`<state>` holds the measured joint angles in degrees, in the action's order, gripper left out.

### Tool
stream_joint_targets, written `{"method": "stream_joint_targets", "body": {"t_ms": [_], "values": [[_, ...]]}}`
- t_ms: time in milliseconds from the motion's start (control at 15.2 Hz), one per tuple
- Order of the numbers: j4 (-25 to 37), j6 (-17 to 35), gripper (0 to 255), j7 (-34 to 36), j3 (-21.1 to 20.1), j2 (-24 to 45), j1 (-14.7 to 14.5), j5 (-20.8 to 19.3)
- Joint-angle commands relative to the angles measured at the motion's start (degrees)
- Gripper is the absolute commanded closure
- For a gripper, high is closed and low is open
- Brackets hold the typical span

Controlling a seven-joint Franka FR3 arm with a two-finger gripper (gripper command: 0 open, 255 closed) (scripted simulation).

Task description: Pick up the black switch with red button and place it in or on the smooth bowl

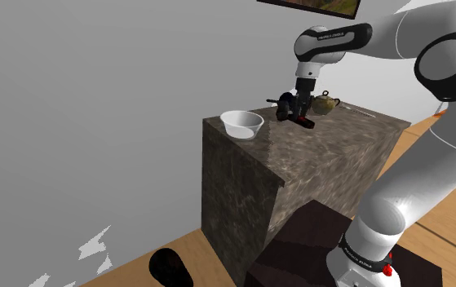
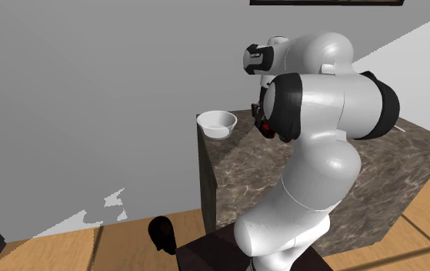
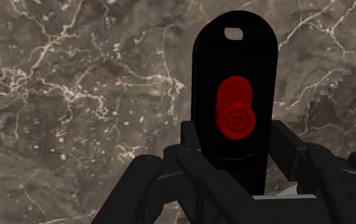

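The black oblong switch (image 3: 234, 63) with a round red button lies along my gripper (image 3: 235, 149), and both black fingers (image 3: 292, 151) clasp its sides. In the shoulder view the gripper (image 1: 302, 112) points straight down at the back of the marble counter (image 1: 332, 155), with the switch (image 1: 304, 123) at its tips, close to the surface. I cannot tell whether the switch still touches the counter. The smooth white bowl (image 1: 242, 124) stands upright near the counter's corner, to the shoulder view's left of the gripper. That bowl (image 2: 217, 123) also shows in the second exterior view, where the arm hides the hand.
A small tan teapot (image 1: 325, 103) stands just behind the gripper at the shoulder view's right, and a dark object (image 1: 284, 106) lies behind it at the left. A grey wall backs the counter. A black object (image 1: 171, 269) sits on the wooden floor below.
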<state>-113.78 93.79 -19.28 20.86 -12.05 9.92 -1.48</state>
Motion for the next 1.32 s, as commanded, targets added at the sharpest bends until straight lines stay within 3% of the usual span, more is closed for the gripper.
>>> {"method": "stream_joint_targets", "body": {"t_ms": [0, 396, 858, 1254], "values": [[1.3, -1.5, 255, 0.1, -0.1, -0.2, 0.0, 0.0], [6.1, -6.0, 255, 0.1, -0.2, 0.2, -0.1, 0.1], [16.4, -6.7, 255, 5.6, -3.2, 10.0, -3.4, 4.5], [28.9, -9.0, 255, 9.9, -5.3, 20.3, -5.4, 8.0]]}}
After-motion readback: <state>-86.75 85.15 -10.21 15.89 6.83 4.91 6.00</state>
